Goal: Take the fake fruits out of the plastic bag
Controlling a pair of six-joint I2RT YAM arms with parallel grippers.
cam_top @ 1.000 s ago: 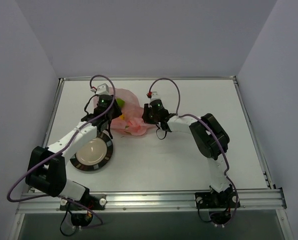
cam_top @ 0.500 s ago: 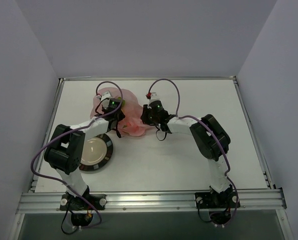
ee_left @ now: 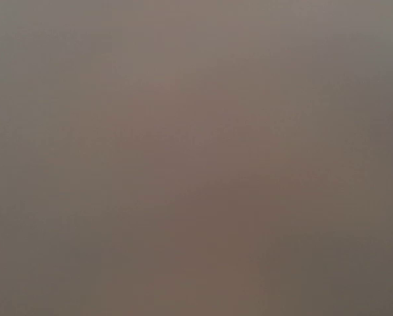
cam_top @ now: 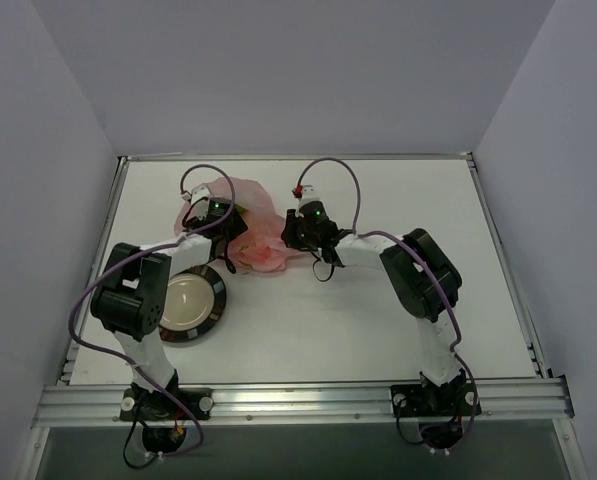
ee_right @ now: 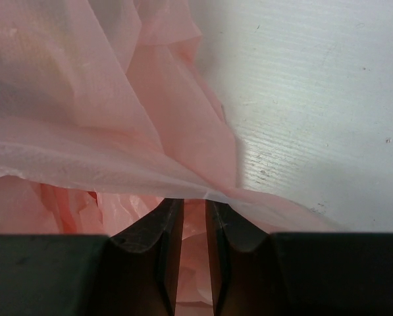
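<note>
The pink translucent plastic bag [cam_top: 256, 232] lies crumpled at the back middle of the table. My left gripper [cam_top: 216, 216] sits at the bag's left side, its fingers hidden by its own wrist and the film. The left wrist view is only a brownish-pink blur, with the lens covered. My right gripper [cam_top: 287, 238] is at the bag's right edge. In the right wrist view my right gripper [ee_right: 194, 205] is shut on a fold of the plastic bag [ee_right: 84, 118], and film drapes over its tips. The fake fruits are mostly hidden.
A round dark-rimmed plate [cam_top: 214, 303] lies left of centre, just in front of the bag and under the left forearm. White table [ee_right: 314, 99] shows right of the bag. The enclosure's walls stand close on the left, back and right.
The left arm's elbow swung in from the near left corner and stands folded beside the plate. Its gripper pushed into the bag. The yellow and green fruits seen earlier now barely show.
</note>
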